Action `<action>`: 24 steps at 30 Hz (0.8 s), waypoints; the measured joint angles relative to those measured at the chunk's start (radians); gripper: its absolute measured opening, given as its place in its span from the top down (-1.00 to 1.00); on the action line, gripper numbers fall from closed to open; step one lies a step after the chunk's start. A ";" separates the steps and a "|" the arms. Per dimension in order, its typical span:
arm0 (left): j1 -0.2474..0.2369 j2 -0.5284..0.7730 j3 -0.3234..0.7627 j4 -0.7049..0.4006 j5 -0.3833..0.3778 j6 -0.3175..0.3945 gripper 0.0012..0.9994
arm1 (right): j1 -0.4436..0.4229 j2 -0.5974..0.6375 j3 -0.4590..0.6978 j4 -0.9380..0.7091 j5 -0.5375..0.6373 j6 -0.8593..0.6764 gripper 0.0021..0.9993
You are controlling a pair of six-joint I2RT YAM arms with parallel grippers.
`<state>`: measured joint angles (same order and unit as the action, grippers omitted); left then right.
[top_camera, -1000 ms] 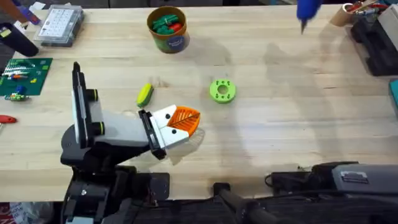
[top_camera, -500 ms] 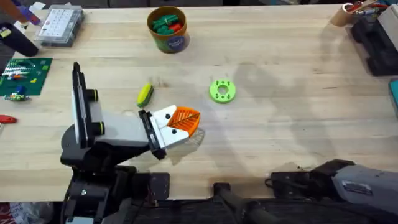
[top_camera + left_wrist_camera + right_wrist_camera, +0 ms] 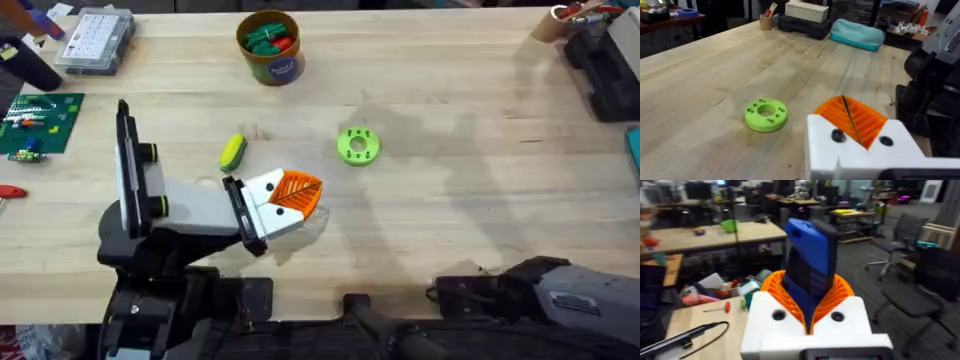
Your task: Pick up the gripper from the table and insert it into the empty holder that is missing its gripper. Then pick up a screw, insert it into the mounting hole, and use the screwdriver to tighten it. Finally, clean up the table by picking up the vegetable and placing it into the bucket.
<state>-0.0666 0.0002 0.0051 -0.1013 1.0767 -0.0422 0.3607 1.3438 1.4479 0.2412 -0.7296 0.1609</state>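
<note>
My left gripper [image 3: 297,193], white with orange pads, rests low over the table's middle left, its pads pressed together and shut [image 3: 847,117]. The yellow-and-green vegetable [image 3: 233,152] lies just behind it on the wood, untouched. At the back stands the bucket [image 3: 272,66], teal-sided with a yellow-orange rim and green and red pieces inside. In the right wrist view my right gripper [image 3: 810,297] is shut on the blue screwdriver [image 3: 811,255], held up facing the room. The right arm's body [image 3: 570,290] lies along the front edge. The loose gripper, the holder and the screw are out of view.
A lime-green disc with holes [image 3: 357,145] [image 3: 765,113] lies right of the vegetable. A clear parts box [image 3: 95,40] and a green board [image 3: 40,120] sit at the far left. A black case [image 3: 600,70], a cup [image 3: 553,22] and a teal pouch [image 3: 857,34] sit at the far right.
The blue screwdriver showed at the overhead view's top right a second ago and has left that view. The right arm's body shifted slightly along the front edge. The left arm has not moved.
</note>
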 joint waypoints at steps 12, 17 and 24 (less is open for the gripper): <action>0.000 0.000 0.000 0.000 0.000 0.000 0.99 | 0.032 0.000 -0.316 0.477 -0.162 0.195 0.96; 0.000 0.000 0.000 0.000 0.000 0.000 0.99 | 0.038 0.000 -0.458 0.786 -0.182 0.311 0.96; 0.000 0.000 0.000 0.000 -0.001 0.000 0.99 | 0.091 0.000 -0.542 0.999 -0.212 0.477 0.96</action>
<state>-0.0666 -0.0001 0.0051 -0.1013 1.0761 -0.0419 0.4519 1.3437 0.9061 1.2400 -0.9416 0.6378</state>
